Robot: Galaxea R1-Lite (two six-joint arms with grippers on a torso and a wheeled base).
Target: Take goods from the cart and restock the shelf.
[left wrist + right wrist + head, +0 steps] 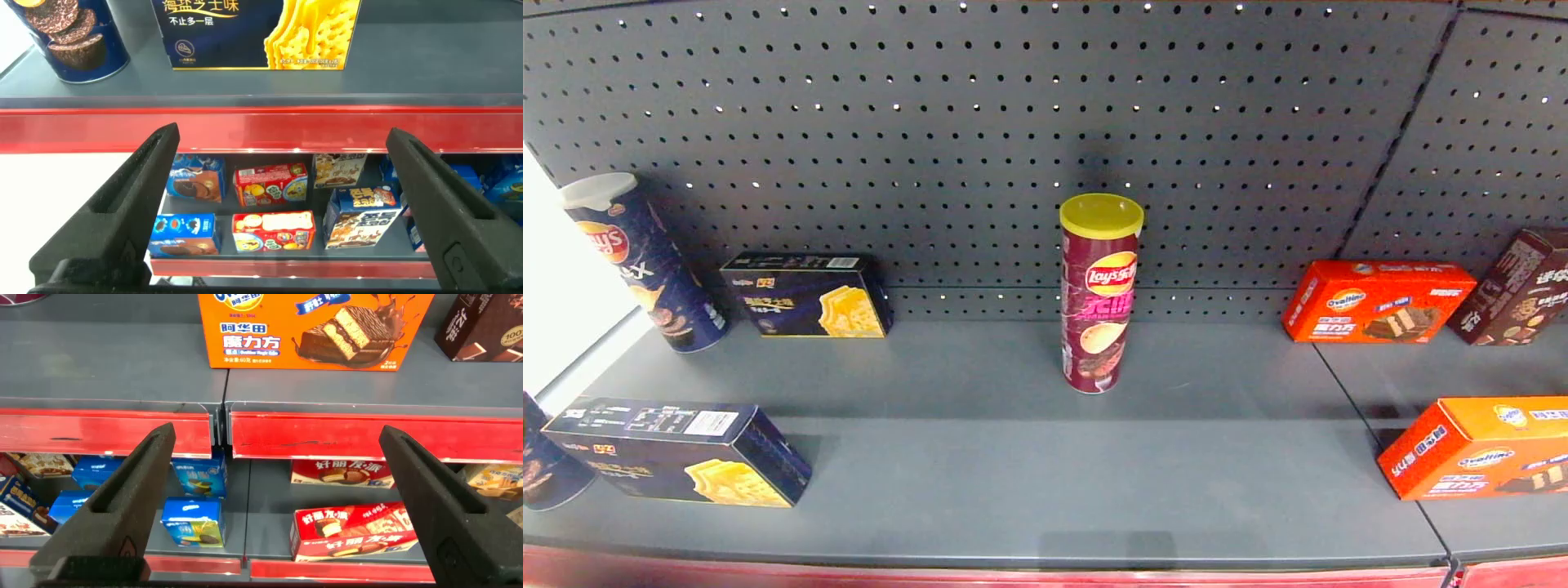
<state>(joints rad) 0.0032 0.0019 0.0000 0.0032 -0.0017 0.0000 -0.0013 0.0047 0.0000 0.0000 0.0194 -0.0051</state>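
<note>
Grey shelf [980, 457] carries an upright can [1099, 294] at head-view centre. Left gripper [283, 135] and right gripper [278, 431] both gape empty facing its red lip [1013, 576]; the can likely sits about midway between them.

Head view: high, looking down onto the shelf [1013, 441]. Wrist views: low, close, facing its red edge [261, 131]; shared: dark box [257, 33], orange box [315, 331].

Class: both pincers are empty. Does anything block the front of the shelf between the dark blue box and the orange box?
Nothing visible does. The shelf front between the dark blue box and the orange box is bare; the maroon chip can stands farther back.
</note>
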